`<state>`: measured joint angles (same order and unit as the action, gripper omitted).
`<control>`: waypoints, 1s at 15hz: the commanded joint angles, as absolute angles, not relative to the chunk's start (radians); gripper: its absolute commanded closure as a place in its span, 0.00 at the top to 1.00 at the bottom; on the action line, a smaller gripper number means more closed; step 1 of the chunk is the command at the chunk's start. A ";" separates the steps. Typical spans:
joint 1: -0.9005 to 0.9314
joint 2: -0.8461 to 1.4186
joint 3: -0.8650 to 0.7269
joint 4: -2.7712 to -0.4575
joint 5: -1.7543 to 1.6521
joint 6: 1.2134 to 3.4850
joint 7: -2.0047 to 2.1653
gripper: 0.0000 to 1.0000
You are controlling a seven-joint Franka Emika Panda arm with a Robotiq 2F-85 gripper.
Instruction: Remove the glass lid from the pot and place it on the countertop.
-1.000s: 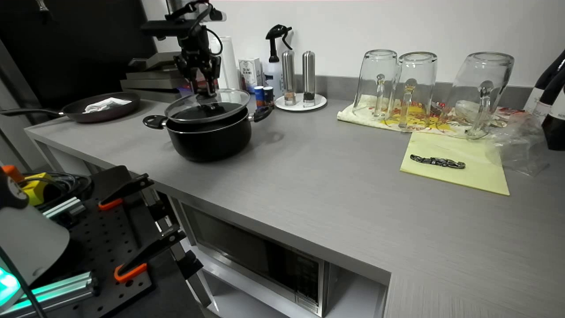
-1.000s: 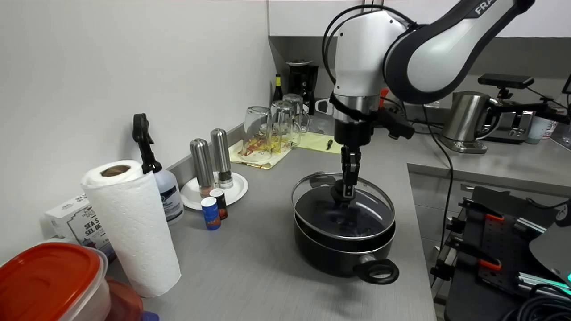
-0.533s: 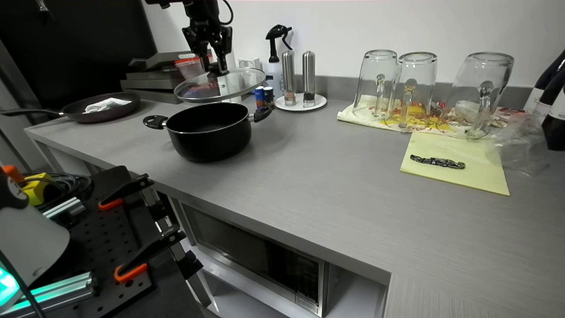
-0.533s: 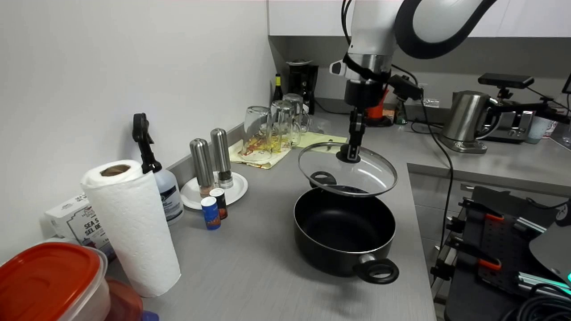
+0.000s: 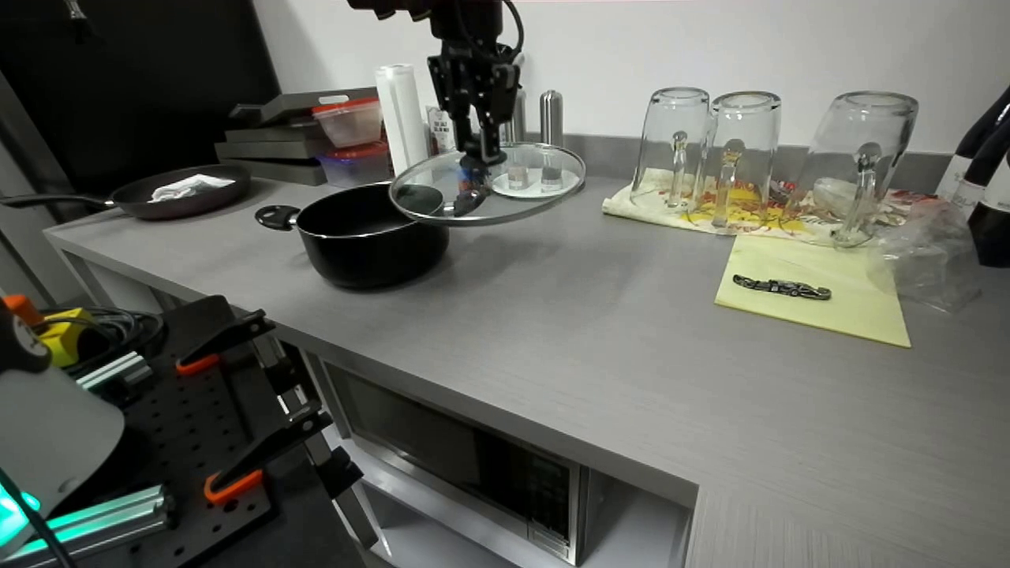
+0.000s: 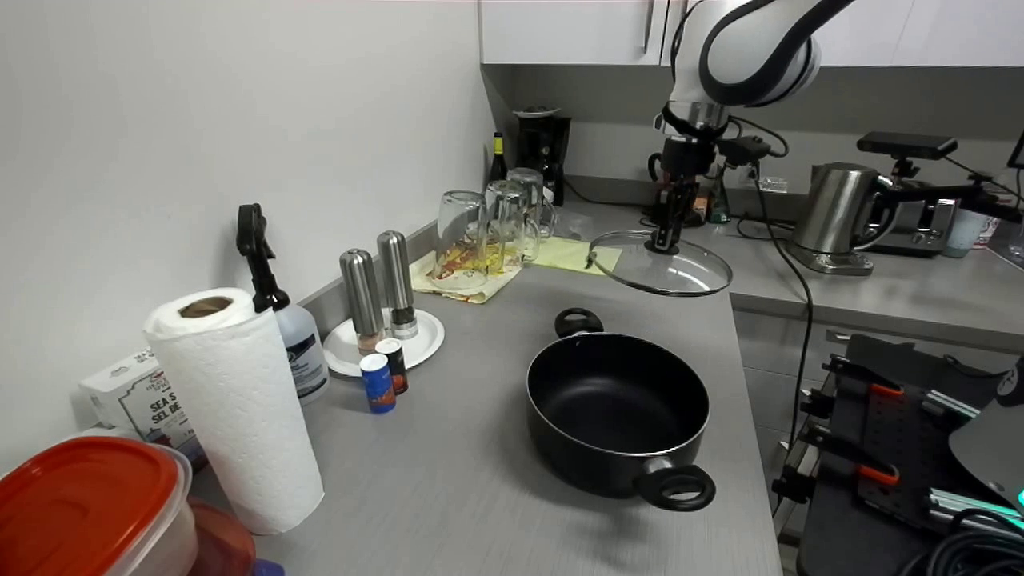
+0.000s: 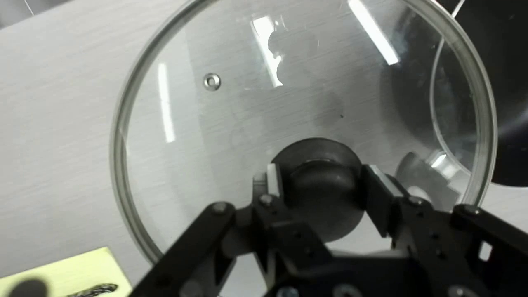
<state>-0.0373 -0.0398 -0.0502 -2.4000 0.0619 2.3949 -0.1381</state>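
Observation:
My gripper (image 5: 483, 151) is shut on the black knob (image 7: 326, 198) of the clear glass lid (image 5: 513, 207) and holds it in the air. The fingers stand on both sides of the knob in the wrist view. The lid also shows in an exterior view (image 6: 692, 268), roughly level, above the grey countertop (image 5: 552, 339) and beyond the pot (image 6: 588, 464). The pot is black, uncovered and empty inside. In an exterior view the lid overlaps the right side of the pot (image 5: 363, 256). In the wrist view the pot (image 7: 513, 152) is at the right edge.
Upturned glass mugs (image 5: 671, 150) stand on a cloth by the wall. A yellow paper mat (image 5: 836, 319) with a small dark object lies in front. Metal mills (image 6: 364, 296) on a white plate and a paper towel roll (image 6: 240, 416) stand along the wall. A kettle (image 6: 836, 216) stands farther off.
The lid, held by its knob, has risen off the pot and moved sideways away from it, toward the yellow mat's side. The pot has stayed in place.

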 commanded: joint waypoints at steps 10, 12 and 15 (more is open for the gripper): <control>-0.107 0.338 -0.055 -2.337 0.183 2.674 0.011 0.25; -0.111 0.378 -0.042 -2.323 0.200 2.682 0.017 0.25; -0.113 0.419 -0.033 -2.302 0.208 2.688 0.030 0.25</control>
